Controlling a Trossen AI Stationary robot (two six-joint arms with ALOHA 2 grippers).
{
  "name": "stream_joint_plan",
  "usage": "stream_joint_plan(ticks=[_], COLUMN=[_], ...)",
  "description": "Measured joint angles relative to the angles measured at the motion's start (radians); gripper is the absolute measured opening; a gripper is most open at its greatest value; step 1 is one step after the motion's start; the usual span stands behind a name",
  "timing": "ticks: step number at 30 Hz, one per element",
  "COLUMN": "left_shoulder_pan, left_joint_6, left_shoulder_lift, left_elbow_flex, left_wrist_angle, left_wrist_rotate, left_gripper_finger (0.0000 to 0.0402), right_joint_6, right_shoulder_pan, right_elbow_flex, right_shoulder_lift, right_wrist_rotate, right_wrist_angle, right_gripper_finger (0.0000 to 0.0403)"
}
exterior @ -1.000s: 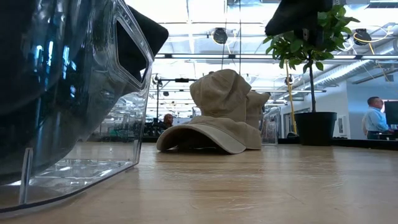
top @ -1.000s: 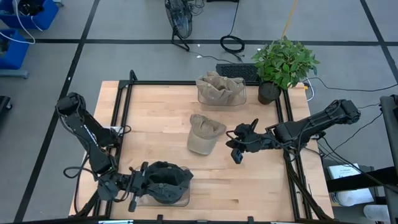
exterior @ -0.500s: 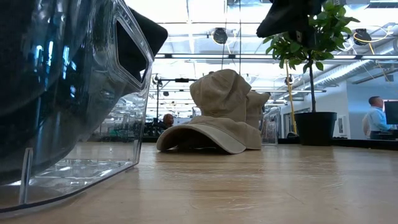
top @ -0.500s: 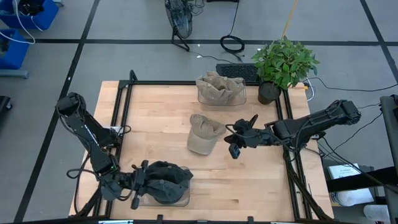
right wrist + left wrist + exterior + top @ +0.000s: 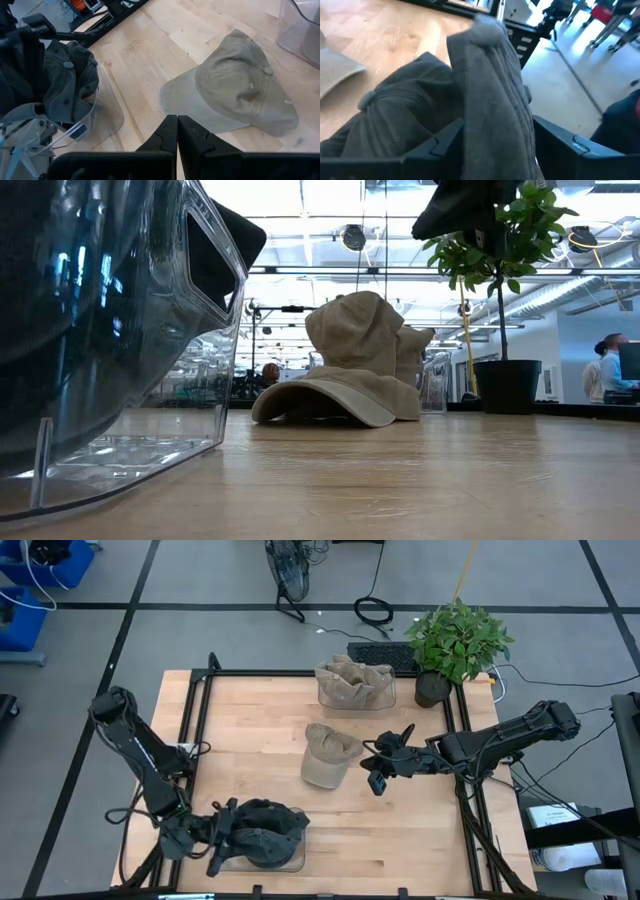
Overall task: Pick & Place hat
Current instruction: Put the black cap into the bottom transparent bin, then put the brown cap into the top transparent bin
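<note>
Two grippers are working here; the left gripper (image 5: 222, 840) is letting go of the brim of a dark grey hat (image 5: 490, 95) over the clear bin (image 5: 290, 862) at the table's near edge; the right gripper (image 5: 177, 131), fingers pressed together and holding nothing, is hovering just beside the tan hat (image 5: 328, 753) lying mid-table (image 5: 260, 730); no readable writing is showing on either hat.

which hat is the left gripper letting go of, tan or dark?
The dark grey hat in the near clear bin; the left gripper is letting go of its brim. The tan hat lies loose mid-table, by the right gripper.
</note>
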Motion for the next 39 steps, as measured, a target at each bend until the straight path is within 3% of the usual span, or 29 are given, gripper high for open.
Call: stream_joint_plan(ticks=[13,23,27,33,37,39], left_shoulder_pan=[0.0,0.0,0.002,0.059,0.134,0.183], left_joint_6=[0.062,0.247,0.332,0.439,0.465,0.472], left_shoulder_lift=[-0.216,-0.419,-0.483,-0.561,-0.58,-0.578], left_elbow_flex=[0.0,0.001,0.001,0.001,0.001,0.001], left_wrist_angle=[-0.148,-0.278,-0.318,-0.319,-0.321,-0.321], left_wrist_rotate=[0.0,-0.009,-0.066,-0.087,-0.087,-0.087], left_gripper_finger=[0.0175,0.0142,0.0124,0.0076,0.0018,0.0008], right_joint_6=[-0.016,-0.01,-0.033,-0.059,-0.097,-0.098], right_shoulder_pan=[-0.001,-0.001,-0.001,-0.001,-0.001,-0.002], right_elbow_flex=[0.0,0.0,0.0,0.0,0.0,0.0], right_shoulder_lift=[0.0,0.0,0.0,0.001,0.001,0.001], right_wrist_rotate=[0.0,0.049,0.063,0.075,0.076,0.077], right_wrist_angle=[0.0,-0.001,-0.001,-0.001,-0.001,-0.001], right_gripper_finger=[0.0,0.0,0.0,0.0,0.0,0.0])
